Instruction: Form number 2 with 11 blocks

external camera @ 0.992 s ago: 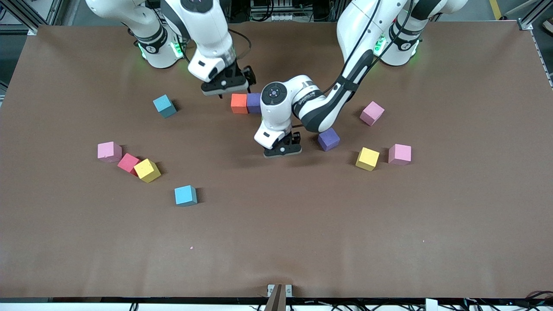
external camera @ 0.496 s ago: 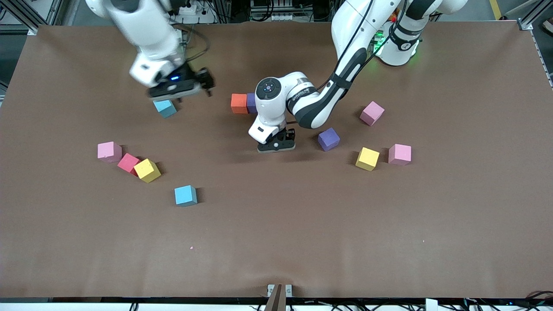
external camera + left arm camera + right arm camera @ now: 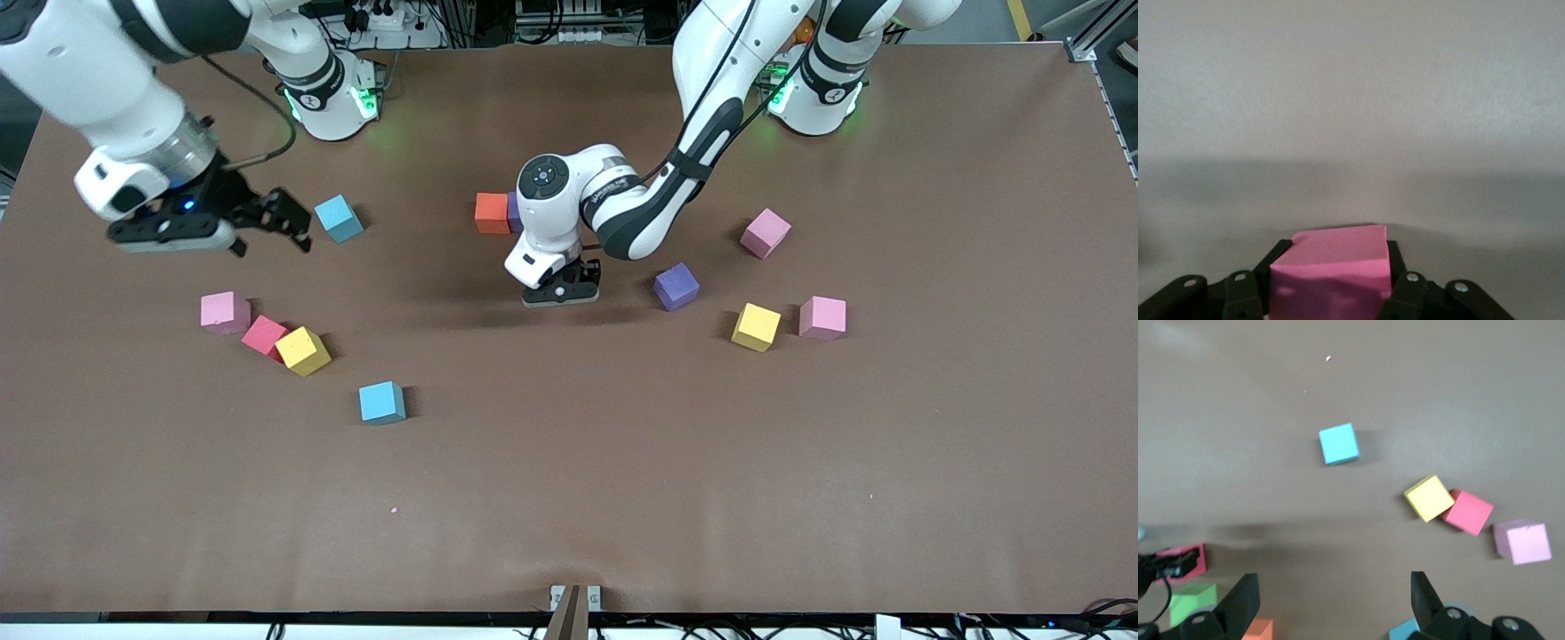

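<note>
My left gripper [image 3: 560,293] is low over the table's middle, shut on a red block [image 3: 1331,267] that looks bright pink in the left wrist view. An orange block [image 3: 491,212] and a purple block [image 3: 513,212] touch side by side close to it. A green block [image 3: 1193,603] lies beside them in the right wrist view. My right gripper [image 3: 271,238] hangs open and empty in the air beside a sky blue block [image 3: 339,218]. Below it lie a pink block [image 3: 224,312], a red block [image 3: 263,336] and a yellow block [image 3: 302,350].
A second sky blue block [image 3: 382,402] lies nearer the front camera. Toward the left arm's end lie a purple block [image 3: 677,285], a yellow block [image 3: 756,326] and two pink blocks [image 3: 765,233] [image 3: 822,317]. The left arm's elbow arches over the table's middle.
My right gripper has swung from beside the orange and purple pair, past the sky blue block, toward its own end of the table. My left gripper has shifted slightly toward the pair, still holding its block.
</note>
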### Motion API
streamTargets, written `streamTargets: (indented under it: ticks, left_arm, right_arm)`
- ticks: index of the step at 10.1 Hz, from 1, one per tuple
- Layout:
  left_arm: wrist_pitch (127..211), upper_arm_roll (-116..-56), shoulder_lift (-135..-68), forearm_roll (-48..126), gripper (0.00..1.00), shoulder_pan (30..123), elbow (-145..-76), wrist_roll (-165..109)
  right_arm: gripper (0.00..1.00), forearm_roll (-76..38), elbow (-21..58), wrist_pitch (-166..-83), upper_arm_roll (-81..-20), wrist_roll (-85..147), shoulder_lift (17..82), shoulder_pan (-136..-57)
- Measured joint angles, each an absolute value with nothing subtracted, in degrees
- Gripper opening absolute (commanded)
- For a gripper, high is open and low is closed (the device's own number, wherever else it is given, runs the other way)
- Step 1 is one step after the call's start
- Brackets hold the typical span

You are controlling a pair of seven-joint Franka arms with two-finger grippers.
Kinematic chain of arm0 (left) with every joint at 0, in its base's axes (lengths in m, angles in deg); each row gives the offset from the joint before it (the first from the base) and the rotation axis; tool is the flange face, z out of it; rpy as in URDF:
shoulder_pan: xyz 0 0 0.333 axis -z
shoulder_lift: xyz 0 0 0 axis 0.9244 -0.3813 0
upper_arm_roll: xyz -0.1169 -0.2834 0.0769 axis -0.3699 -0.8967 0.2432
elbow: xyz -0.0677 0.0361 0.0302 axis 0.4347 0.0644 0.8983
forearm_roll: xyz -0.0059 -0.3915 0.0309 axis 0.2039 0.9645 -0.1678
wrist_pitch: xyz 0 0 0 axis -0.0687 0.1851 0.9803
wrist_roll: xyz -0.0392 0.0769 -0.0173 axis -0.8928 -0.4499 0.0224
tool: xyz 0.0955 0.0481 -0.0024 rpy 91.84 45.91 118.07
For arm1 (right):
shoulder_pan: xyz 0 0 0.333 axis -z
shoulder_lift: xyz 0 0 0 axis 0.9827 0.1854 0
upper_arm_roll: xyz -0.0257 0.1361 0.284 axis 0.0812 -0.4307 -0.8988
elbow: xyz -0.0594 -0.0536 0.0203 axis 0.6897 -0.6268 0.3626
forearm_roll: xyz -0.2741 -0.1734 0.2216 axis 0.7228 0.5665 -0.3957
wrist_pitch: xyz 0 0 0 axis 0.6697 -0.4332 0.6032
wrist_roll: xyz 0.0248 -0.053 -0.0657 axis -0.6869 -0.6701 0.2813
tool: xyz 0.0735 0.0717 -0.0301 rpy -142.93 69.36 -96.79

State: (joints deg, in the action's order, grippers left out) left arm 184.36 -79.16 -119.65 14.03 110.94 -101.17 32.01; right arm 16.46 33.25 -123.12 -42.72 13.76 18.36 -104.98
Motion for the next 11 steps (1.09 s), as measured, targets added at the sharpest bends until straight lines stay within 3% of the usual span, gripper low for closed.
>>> streamTargets:
  ticks: [4,9,10,11]
  left_arm:
    - [184.43,-78.82,-120.37,13.88,0.46,112.36,-101.08,32.24]
    - [184.66,-78.63,-120.55,13.24,0.50,112.79,-100.90,33.85]
    - [184.75,-78.62,-120.61,13.15,0.57,112.94,-100.83,33.91]
    - [184.84,-78.60,-120.66,12.85,0.76,113.16,-100.76,33.94]
  right_arm:
    - [1.00,17.98,20.18,-121.52,-43.07,15.95,28.79,-98.34]
    - [1.00,18.13,15.43,-118.50,-50.43,19.70,30.79,-86.56]
    - [1.00,18.17,15.29,-118.18,-52.10,20.58,30.96,-84.23]
    - [1.00,18.18,15.04,-118.07,-53.56,22.33,31.02,-81.78]
